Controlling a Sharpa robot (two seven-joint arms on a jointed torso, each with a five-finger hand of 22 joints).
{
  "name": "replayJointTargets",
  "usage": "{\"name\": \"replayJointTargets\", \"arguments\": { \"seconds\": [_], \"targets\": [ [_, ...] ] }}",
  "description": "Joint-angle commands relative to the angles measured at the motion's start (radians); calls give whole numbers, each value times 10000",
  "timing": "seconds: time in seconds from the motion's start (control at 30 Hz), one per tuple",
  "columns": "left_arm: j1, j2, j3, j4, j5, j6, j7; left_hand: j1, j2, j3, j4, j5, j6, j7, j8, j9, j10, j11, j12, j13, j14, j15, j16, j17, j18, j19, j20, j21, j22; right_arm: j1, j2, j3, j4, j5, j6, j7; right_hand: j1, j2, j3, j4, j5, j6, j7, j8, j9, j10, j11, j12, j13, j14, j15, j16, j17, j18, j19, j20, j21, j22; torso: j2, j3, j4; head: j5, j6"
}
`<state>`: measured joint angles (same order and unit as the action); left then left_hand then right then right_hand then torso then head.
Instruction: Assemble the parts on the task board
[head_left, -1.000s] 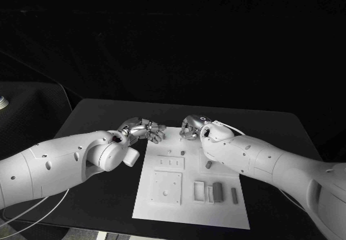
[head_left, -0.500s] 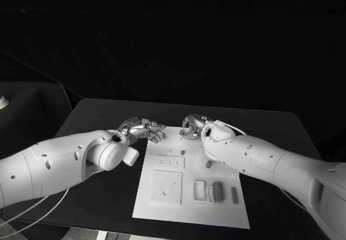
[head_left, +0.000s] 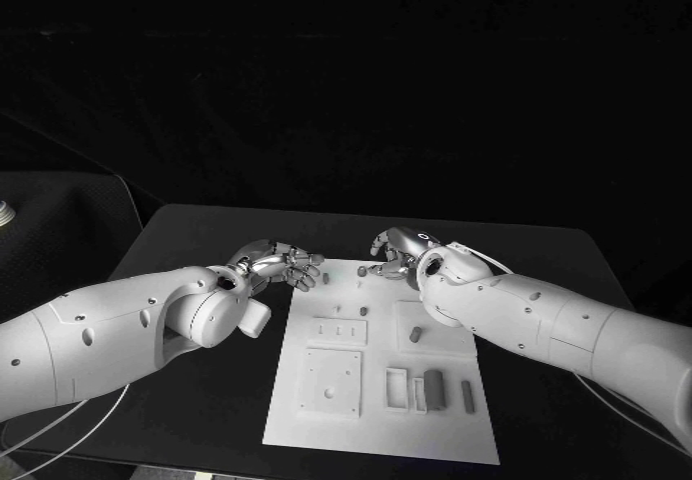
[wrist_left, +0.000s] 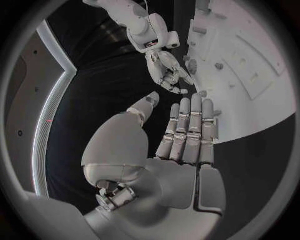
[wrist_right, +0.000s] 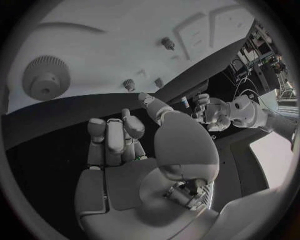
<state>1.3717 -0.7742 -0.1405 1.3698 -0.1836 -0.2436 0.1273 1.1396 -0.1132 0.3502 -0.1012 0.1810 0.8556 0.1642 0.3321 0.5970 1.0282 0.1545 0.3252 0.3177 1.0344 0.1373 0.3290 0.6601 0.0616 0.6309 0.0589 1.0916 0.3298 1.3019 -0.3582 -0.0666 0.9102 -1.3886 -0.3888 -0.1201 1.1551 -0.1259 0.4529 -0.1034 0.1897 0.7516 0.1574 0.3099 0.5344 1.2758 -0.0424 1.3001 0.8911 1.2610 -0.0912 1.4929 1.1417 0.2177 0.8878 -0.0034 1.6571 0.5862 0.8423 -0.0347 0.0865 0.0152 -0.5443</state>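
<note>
The task board (head_left: 378, 400) lay just below both robot hands, several grey parts (head_left: 434, 388) loose on it, so assembly looked barely begun. The left robot hand (head_left: 283, 265) was released; the right robot hand (head_left: 392, 256) curled, contents unclear.

The right arm (head_left: 577, 330) is covering the task board's (head_left: 378, 425) far right corner in the head view. The left hand (head_left: 277, 265) is showing mostly its back there, so whether its fingers are holding anything is hidden. The small parts (head_left: 433, 388) on the board are looking too small to identify.
</note>
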Motion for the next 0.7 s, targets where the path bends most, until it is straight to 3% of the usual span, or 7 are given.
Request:
{"name": "replayJointTargets", "arguments": {
  "seconds": [0.03, 0.13, 0.3, 0.37, 0.47, 0.57, 0.7],
  "targets": [
    [13, 11, 8, 16, -11, -23, 69, -27, 17, -46, -7, 29, -61, -21, -47, -16, -47, -15, -32, 6, -83, 3, -43, -3, 128, -70, -7, -47, 8, 44, -420, 51, 380, 431, -495, 183, -171, -38, -1, 76, -57, 145, 61, 61, 20, -86, 8, 10, -11, -62, -14, -27, -18, 46, -65, -11, 679, 6, 11, 87, -104, 64, 88],
    [12, -3, 6, 7, -18, 0, 71, -27, 17, -46, -7, 29, -61, -21, -47, -16, -47, -15, -31, 6, -83, 3, -43, -3, 128, -71, -7, -47, 8, 199, -851, 120, 712, 613, -302, 130, -238, -87, -20, 92, -57, 184, 65, 84, 27, -118, 11, -2, -18, -83, -10, -39, -27, 43, -83, -10, 670, 3, 19, 131, -146, 62, 132],
    [12, -10, 5, -8, -39, -48, 77, -25, 19, -45, -8, 30, -61, -21, -47, -16, -47, -15, -31, 6, -83, 3, -44, -3, 128, -71, -7, -48, 9, 439, -1517, 149, 1120, 599, 316, -122, -358, -156, -59, 123, -58, 216, 69, 101, 31, -161, 18, -15, -27, -115, -4, -55, -40, 36, -111, -6, 657, -2, 10, 157, -201, 4, 193],
    [11, 3, 5, -21, -40, -36, 88, -23, 18, -45, -8, 30, -61, -21, -47, -16, -48, -15, -32, 6, -84, 3, -44, -3, 128, -72, -7, -48, 9, 447, -1685, 148, 1158, 352, 1039, -468, -556, -273, -122, 151, -57, 41, 88, 15, -15, -263, 40, -50, -45, -199, 10, -87, -64, 24, -183, -3, 621, -17, 4, 191, -260, -22, 239],
    [10, 25, 5, -15, -41, 1, 89, -22, 18, -44, -9, 30, -61, -21, -47, -16, -48, -15, -32, 6, -84, 3, -45, -3, 128, -73, -8, -48, 9, 445, -1882, 145, 1244, 212, 1387, -451, -997, -637, -61, 196, -50, -1722, 144, -315, -380, -852, 231, -129, -57, -717, 113, -150, -92, -71, -595, 18, 466, -73, 22, 226, -288, -20, 280],
    [8, 15, 4, -28, -41, 21, 86, -21, 19, -44, -9, 30, -61, -22, -47, -16, -49, -15, -32, 7, -84, 3, -45, -3, 128, -73, -8, -49, 9, 434, -2028, 143, 1301, 157, 1597, -397, -1078, -808, -20, 172, -57, -2494, 175, -385, -606, -1052, 289, -94, -31, -881, 148, -123, -83, -108, -728, 20, 452, -73, 38, 277, -286, -43, 262],
    [8, 3, 3, -61, -41, 5, 92, -19, 20, -43, -10, 30, -61, -22, -47, -16, -49, -15, -32, 7, -85, 3, -46, -3, 128, -74, -8, -49, 9, 337, -2097, 142, 1138, 61, 1907, -386, -1302, -933, -232, 98, -63, -3836, 193, -778, -1422, -1341, 374, -38, 10, -1100, 199, -81, -66, -166, -918, 25, 442, -66, 35, 286, -297, -55, 255]
  ]
}}
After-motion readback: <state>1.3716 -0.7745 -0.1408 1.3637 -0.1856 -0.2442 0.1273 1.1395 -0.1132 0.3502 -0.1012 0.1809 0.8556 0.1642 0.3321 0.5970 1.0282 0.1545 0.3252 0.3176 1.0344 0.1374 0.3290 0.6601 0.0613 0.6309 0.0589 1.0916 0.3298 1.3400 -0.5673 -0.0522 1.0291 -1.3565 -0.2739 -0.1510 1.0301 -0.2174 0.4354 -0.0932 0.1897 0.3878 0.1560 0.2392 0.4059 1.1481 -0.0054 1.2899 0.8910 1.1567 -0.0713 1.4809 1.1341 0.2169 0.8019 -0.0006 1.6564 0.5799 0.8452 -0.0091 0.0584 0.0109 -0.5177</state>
